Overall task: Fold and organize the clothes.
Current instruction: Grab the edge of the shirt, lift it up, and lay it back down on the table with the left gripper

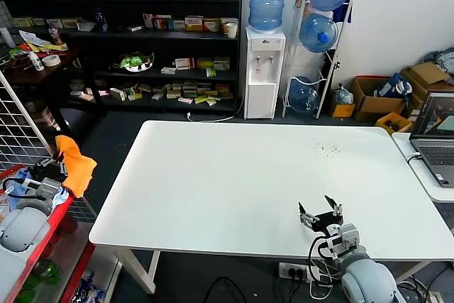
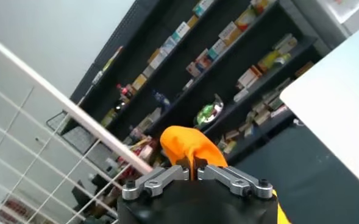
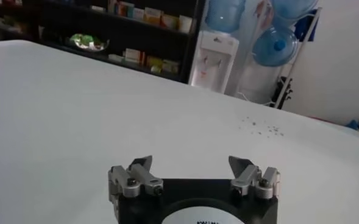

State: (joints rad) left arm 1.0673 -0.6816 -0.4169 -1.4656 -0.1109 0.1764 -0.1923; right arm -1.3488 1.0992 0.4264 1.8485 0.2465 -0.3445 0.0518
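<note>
- Orange cotton T-shirt (image 1: 75, 164) is seen bunched and hanging off the left edge of the white rectangular tabletop (image 1: 234, 182), well apart from it, above a red-framed cart (image 1: 39, 235) beside a white wire grid panel (image 1: 21, 129).
- The T-shirt (image 2: 188, 146) is pinched by the left gripper (image 1: 58, 164), whose jaws are closed on a fold of the fabric; in the left wrist view the two metal fingers (image 2: 161, 181) are met at the cloth, with the orange bundle rising between and beyond them.
- A light blue cloth bundle (image 1: 57, 196) is seen just under the held shirt, inside the cart.
- The right gripper (image 1: 320, 212) is held over the near edge of the tabletop, towards its right corner, with its jaws spread wide and nothing between them.
- In the right wrist view the right gripper (image 3: 193, 173) is shown above bare white tabletop (image 3: 106, 103), its fingertips well apart.
- A scatter of small dark specks (image 1: 328, 149) is seen on the tabletop near the far right corner.
- A grey laptop (image 1: 434, 136) is placed on a second white surface just beyond the right edge of the tabletop.
- Dark shelving (image 1: 142, 33) stocked with small boxes and a white water dispenser (image 1: 264, 69) topped by a blue bottle are seen beyond the far edge.
</note>
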